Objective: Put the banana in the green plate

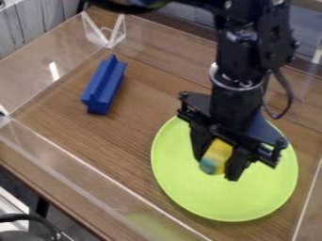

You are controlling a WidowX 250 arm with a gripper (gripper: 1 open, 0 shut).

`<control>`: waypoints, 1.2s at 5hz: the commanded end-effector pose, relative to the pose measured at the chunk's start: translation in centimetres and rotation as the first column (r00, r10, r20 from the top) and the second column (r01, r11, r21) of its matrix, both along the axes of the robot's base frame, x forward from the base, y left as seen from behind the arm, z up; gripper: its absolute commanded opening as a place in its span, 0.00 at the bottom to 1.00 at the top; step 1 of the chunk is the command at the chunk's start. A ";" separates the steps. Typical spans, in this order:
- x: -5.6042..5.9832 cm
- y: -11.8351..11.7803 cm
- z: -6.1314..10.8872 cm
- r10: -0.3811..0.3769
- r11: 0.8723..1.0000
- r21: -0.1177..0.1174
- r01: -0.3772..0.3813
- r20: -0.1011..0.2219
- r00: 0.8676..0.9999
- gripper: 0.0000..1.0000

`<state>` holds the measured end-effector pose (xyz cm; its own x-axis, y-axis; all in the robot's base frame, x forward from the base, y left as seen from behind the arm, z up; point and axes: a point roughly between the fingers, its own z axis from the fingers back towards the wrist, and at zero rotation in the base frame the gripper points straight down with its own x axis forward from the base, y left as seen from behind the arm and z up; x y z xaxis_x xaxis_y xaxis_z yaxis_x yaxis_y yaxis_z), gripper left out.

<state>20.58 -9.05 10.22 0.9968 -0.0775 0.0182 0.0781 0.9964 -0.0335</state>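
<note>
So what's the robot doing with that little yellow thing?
The black robot gripper is holding the small toy banana between its fingers, with the green plate underneath. It looks like the banana hasn't been let go yet. The blue ridged block sits off to the side on the wooden table.

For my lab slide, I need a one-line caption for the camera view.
Robot jaws gripping the toy banana above the green plate.
</note>
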 end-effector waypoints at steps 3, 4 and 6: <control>0.9 0.5 -1.9 -0.009 0.999 -0.051 0.011 0.045 0.999 0.00; 1.5 0.5 -2.5 0.004 0.998 -0.063 -0.001 0.039 0.999 0.00; 1.1 1.6 -3.3 0.012 0.996 -0.084 -0.009 0.031 0.999 0.00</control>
